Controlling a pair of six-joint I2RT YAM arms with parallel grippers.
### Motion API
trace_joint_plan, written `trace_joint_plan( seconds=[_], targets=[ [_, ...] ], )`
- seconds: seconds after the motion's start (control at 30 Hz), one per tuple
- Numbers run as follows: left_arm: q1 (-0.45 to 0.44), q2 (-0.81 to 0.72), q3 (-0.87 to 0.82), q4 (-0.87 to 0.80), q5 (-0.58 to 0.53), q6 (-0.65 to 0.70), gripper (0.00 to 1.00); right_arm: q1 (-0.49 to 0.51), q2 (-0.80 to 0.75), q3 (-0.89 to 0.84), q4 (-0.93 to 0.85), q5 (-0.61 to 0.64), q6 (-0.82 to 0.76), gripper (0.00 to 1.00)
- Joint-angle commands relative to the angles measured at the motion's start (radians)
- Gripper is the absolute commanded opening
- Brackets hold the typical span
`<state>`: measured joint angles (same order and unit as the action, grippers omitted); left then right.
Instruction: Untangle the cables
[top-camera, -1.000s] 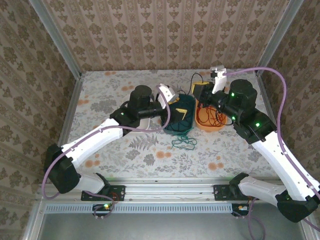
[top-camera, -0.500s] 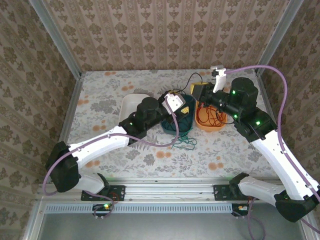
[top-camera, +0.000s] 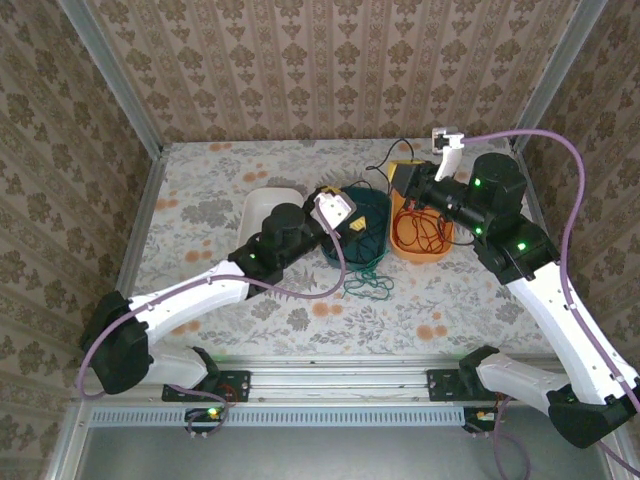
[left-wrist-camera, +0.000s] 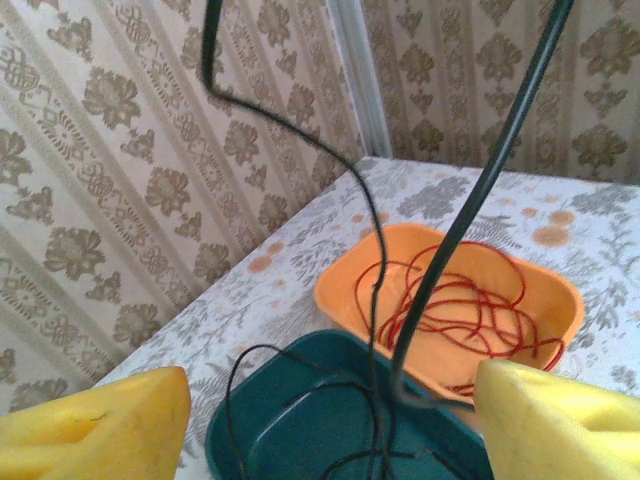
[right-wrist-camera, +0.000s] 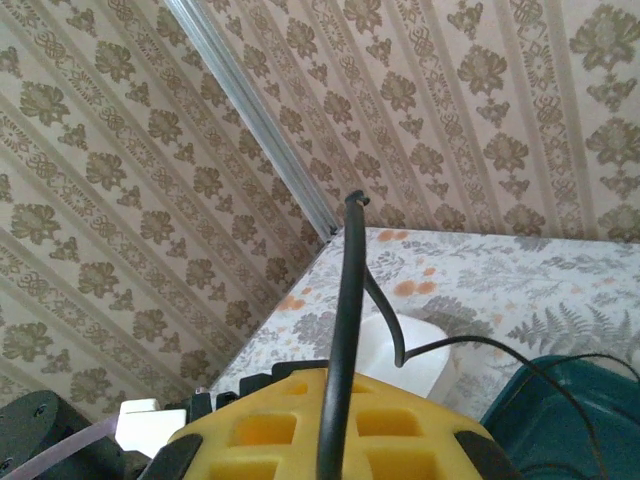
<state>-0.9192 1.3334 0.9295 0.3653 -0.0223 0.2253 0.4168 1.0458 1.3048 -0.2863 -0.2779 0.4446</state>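
My right gripper (top-camera: 403, 178) is shut on the black cable (top-camera: 385, 157) and holds it above the back of the orange tray (top-camera: 437, 252). In the right wrist view the cable (right-wrist-camera: 343, 300) rises from between the shut yellow pads (right-wrist-camera: 270, 430). The red cable (top-camera: 420, 232) lies coiled in the orange tray. My left gripper (top-camera: 350, 222) hovers open over the teal tray (top-camera: 378, 210). In the left wrist view the black cable (left-wrist-camera: 470, 215) hangs between the fingertips (left-wrist-camera: 100, 430), touching neither, and trails into the teal tray (left-wrist-camera: 280, 430). The green cable (top-camera: 368, 282) lies on the table in front of that tray.
A white tray (top-camera: 265, 205) sits left of the teal one, partly behind my left arm. Patterned walls close in the back and both sides. Bare tabletop lies at the front left and front right.
My left arm has shifted slightly toward the front, uncovering the white tray. The right gripper has stayed almost in place with the black cable.
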Motion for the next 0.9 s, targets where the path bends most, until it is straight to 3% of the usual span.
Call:
trace_joint_plan(
  seconds=[0.0,0.43,0.57,0.7,0.87],
  targets=[
    [0.004,-0.012,-0.003,0.082,0.072,-0.042,0.78,-0.006,-0.010,-0.010,0.051,-0.058,0.029,0.00],
    [0.041,0.066,0.066,0.198,0.064,-0.059,0.83,-0.006,-0.044,-0.004,-0.036,-0.330,-0.083,0.01],
    [0.048,0.053,0.077,0.190,0.129,-0.065,0.82,-0.007,-0.059,-0.015,-0.077,-0.409,-0.126,0.01],
    [0.048,0.024,0.081,0.155,0.227,-0.095,0.79,-0.006,-0.063,-0.031,-0.103,-0.402,-0.142,0.02],
    [0.045,0.012,0.102,0.112,0.318,-0.138,0.67,-0.009,-0.054,-0.050,-0.104,-0.420,-0.148,0.02]
  ],
)
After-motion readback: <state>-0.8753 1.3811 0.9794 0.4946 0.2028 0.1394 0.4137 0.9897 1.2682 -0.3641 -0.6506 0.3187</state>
